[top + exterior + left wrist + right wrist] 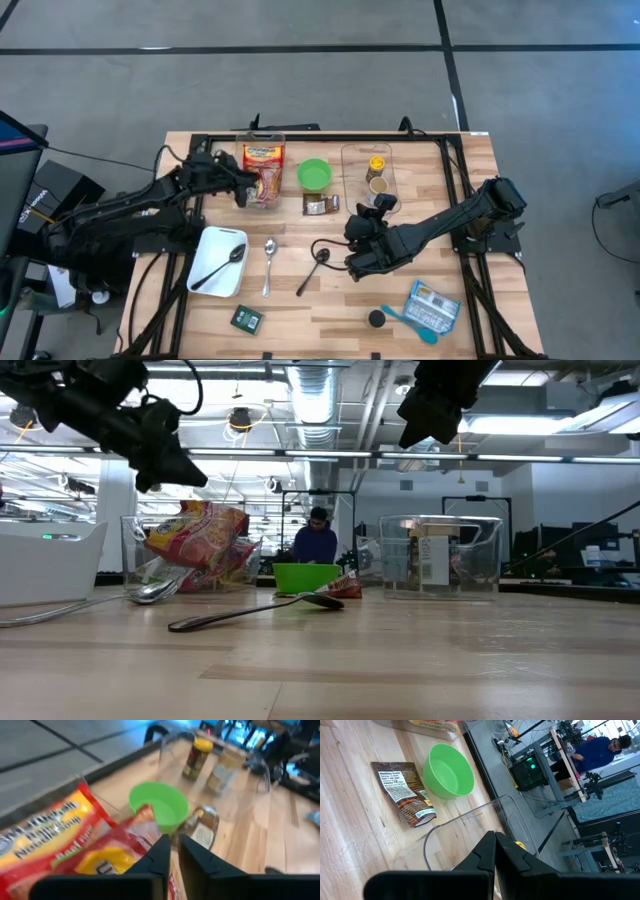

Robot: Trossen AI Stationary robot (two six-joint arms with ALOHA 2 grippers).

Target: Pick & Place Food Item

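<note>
- Left gripper [241, 187] — fingers nearly together, raised near a red-and-yellow noodle packet [264, 170] that sits in a clear bin [262, 140].
- Right gripper [352, 240] — jaws shut, empty, raised above the table [310, 320] near a black spoon [313, 270].
- A green bowl [314, 175] sits just beside the packet.

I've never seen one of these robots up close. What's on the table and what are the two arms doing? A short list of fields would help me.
Left gripper: raised by the noodle packet, fingers close together, no clear hold visible
Right gripper: shut, empty, above the table near the black spoon
Noodle packet: red and yellow, in a clear bin
Green bowl: empty, between the two clear bins
Brown packet: flat, just in front of the bowl
Second clear bin: holds jars
White tray: holds a black spoon
Silver spoon: beside the tray
</note>
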